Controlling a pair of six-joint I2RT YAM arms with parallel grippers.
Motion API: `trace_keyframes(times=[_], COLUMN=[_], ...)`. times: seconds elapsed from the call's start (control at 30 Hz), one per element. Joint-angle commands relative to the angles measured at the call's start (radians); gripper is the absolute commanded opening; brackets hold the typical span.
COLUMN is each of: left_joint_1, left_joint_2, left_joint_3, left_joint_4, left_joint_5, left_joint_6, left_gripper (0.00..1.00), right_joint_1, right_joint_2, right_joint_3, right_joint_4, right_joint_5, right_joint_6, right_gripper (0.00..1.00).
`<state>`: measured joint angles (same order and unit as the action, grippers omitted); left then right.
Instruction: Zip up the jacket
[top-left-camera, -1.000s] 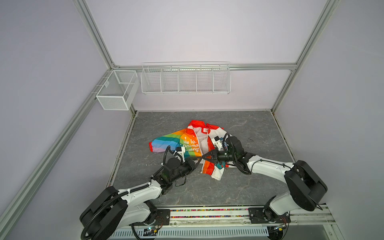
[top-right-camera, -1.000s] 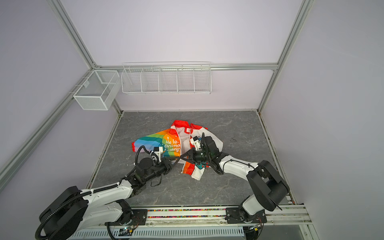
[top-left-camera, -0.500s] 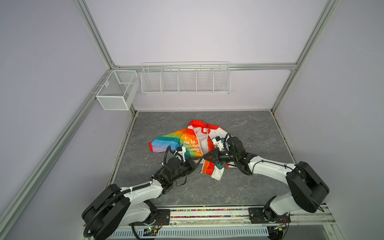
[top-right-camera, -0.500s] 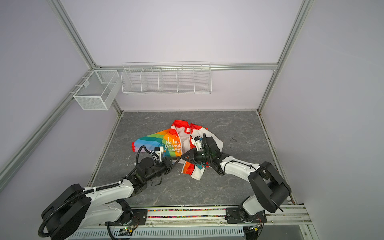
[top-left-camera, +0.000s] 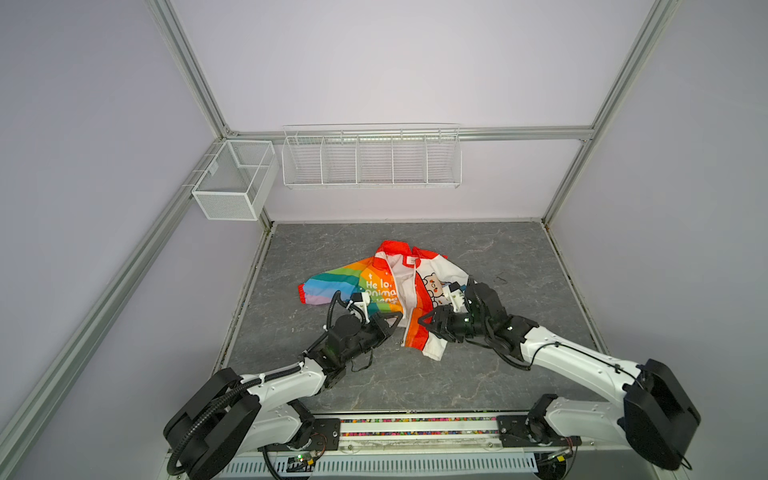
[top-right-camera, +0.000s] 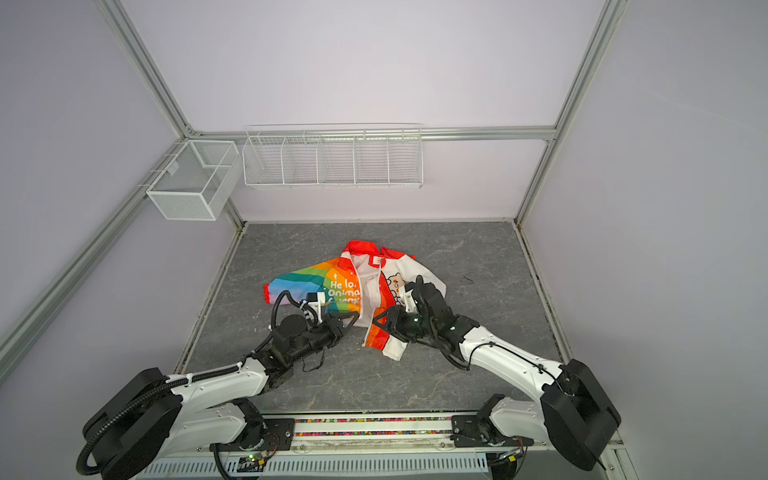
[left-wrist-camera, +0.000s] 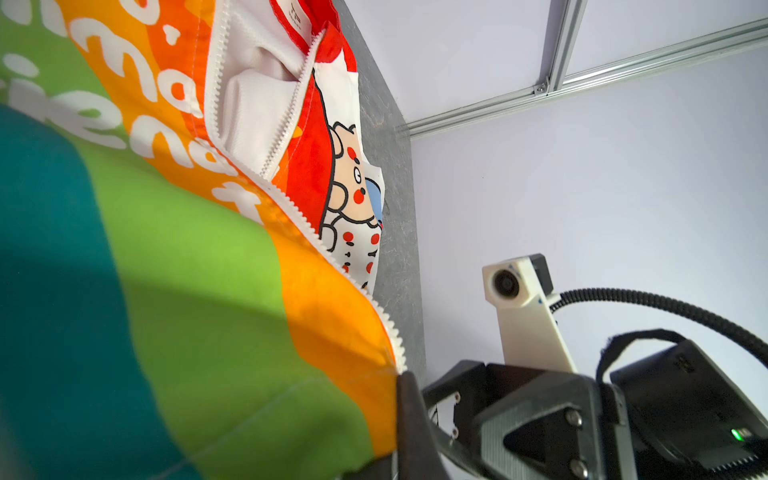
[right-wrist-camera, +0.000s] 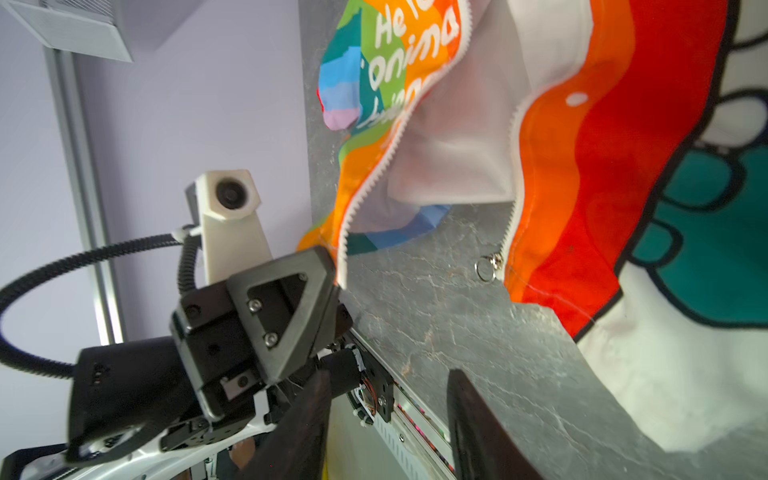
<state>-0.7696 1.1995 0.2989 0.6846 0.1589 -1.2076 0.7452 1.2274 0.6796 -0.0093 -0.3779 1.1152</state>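
Observation:
The jacket (top-left-camera: 386, 286) (top-right-camera: 353, 291) lies unzipped on the grey table (top-left-camera: 498, 249), rainbow panel with white lettering on the left, bear-print panel on the right, white lining showing between. My left gripper (top-left-camera: 394, 323) (top-right-camera: 352, 319) (left-wrist-camera: 397, 415) (right-wrist-camera: 328, 259) is shut on the bottom corner of the rainbow panel, at the end of its white zipper teeth (left-wrist-camera: 291, 208). My right gripper (top-left-camera: 424, 323) (top-right-camera: 380, 321) (right-wrist-camera: 386, 399) stands open just in front of the bear panel's hem, with nothing between its fingers. The zipper slider (right-wrist-camera: 492, 264) with its ring pull lies on the table at that panel's bottom end.
A white mesh basket (top-left-camera: 232, 183) hangs on the left wall and a white wire rack (top-left-camera: 370, 158) on the back wall. The arms' base rail (top-left-camera: 415, 428) runs along the table's front edge. A small dark mark (top-left-camera: 500, 277) lies right of the jacket.
My right gripper's jaws have opened. The left gripper stays shut on the jacket's corner, and the right arm has drawn back to the right.

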Motion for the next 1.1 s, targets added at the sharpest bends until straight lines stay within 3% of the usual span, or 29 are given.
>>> trace_keyframes(times=[0.0,0.17,0.4,0.63,1.07], left_joint_1=[0.007,0.007,0.007,0.007,0.007], left_joint_2=[0.023,0.053,0.092,0.188,0.436], left_joint_3=[0.002,0.005,-0.027,-0.050,-0.067], left_joint_4=[-0.037,-0.093,-0.127,-0.092,0.112], left_joint_5=[-0.051,-0.065,-0.074,-0.076,-0.039], left_joint_6=[0.044,0.076,0.095,0.092,0.041], left_gripper=[0.00,0.00,0.00,0.00,0.00], right_joint_1=[0.066,0.137,0.202,0.207,0.167], right_joint_2=[-0.008,0.049,0.234,0.347,0.437], right_joint_3=[-0.038,-0.083,-0.024,0.011,0.085], right_joint_4=[-0.114,-0.036,0.064,0.144,0.078], right_joint_5=[0.130,0.196,0.215,0.228,0.273], right_joint_6=[0.059,0.149,0.189,0.212,0.190], right_gripper=[0.49,0.50,0.50,0.50,0.47])
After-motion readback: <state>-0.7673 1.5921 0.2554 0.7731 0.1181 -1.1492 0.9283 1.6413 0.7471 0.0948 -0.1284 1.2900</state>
